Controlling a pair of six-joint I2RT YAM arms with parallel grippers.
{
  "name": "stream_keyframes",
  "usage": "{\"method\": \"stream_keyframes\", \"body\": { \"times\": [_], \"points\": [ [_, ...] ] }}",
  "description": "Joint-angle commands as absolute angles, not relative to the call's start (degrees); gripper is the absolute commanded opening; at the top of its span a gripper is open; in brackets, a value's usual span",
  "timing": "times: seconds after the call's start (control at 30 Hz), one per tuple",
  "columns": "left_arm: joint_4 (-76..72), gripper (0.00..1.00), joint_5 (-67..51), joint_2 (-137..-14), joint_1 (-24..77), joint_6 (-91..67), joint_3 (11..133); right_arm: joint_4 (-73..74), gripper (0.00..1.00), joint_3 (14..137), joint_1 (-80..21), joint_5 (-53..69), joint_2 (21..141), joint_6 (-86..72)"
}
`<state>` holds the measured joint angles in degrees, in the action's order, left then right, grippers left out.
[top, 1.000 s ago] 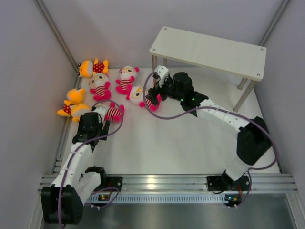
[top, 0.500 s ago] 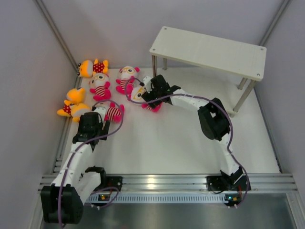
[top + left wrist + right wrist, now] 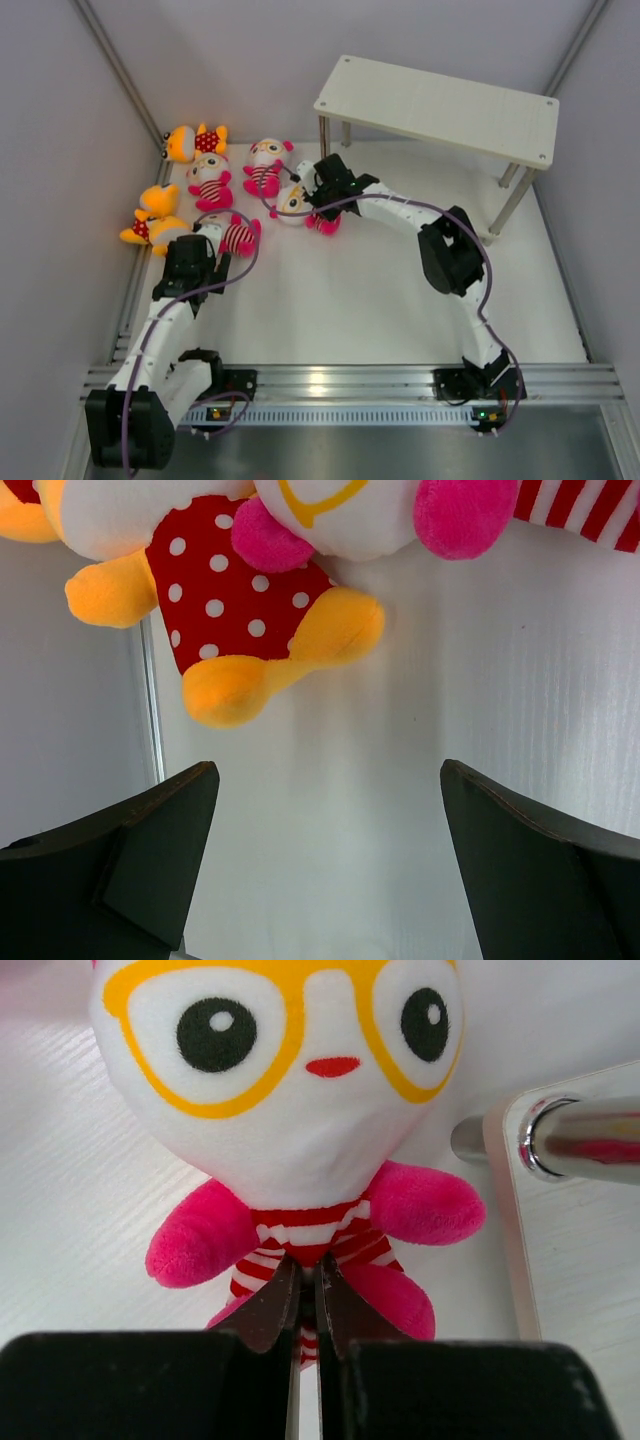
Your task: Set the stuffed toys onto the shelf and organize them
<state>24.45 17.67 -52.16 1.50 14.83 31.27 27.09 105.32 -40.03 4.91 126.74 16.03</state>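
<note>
At the left end of the pale beige flat-board shelf on thin metal legs, the right gripper is seen from overhead, lowered over a pink plush doll with a pale head and a red-white striped body. The doll lies on the table, just beside the shelf's front left leg.

Only the right wrist view shows the grip itself. There, the two dark fingers are pressed together on the striped cloth of the doll's belly, below its yellow glasses. A chrome leg set in a pale board, seemingly the shelf's lower tier, is shown at that view's right edge; from overhead this tier is partly hidden by the top board.

The left gripper is shown by its own camera with jaws spread wide and nothing between them. Above it lie an orange-yellow plush doll with a red, white-dotted body and the pale head of another pink doll.

Six other soft dolls are grouped at the far left of the smooth white table top. Plain grey walls enclose the space, and a ribbed aluminium rail runs along the near edge.
</note>
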Motion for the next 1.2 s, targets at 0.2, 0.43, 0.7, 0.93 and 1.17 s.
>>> {"method": "stream_keyframes", "body": {
  "times": [0.2, 0.43, 0.7, 0.93, 1.17],
  "points": [
    [22.41, 0.99, 18.37, -51.95, 1.41, 14.15, 30.76, 16.7, 0.0, 101.52, -42.36, 9.22, 101.55, 10.99],
    [22.5, 0.99, 18.19, -52.12, 1.41, 14.24, 30.85, 21.61, 0.0, 106.86, -42.8, -1.43, 86.15, 4.66],
    [22.41, 0.99, 18.81, -51.42, 1.41, 13.98, 30.85, 33.84, 0.0, 116.56, -25.08, -18.89, 81.13, -2.09],
    [22.5, 0.99, 18.46, -51.24, 1.41, 14.24, 30.85, 37.7, 0.0, 115.32, -13.02, -29.45, 81.3, -6.57],
    [22.5, 0.99, 18.28, -51.15, 1.41, 14.24, 30.76, 39.02, 0.06, 112.15, -5.46, -25.05, 84.2, -13.7]
  ]
}}
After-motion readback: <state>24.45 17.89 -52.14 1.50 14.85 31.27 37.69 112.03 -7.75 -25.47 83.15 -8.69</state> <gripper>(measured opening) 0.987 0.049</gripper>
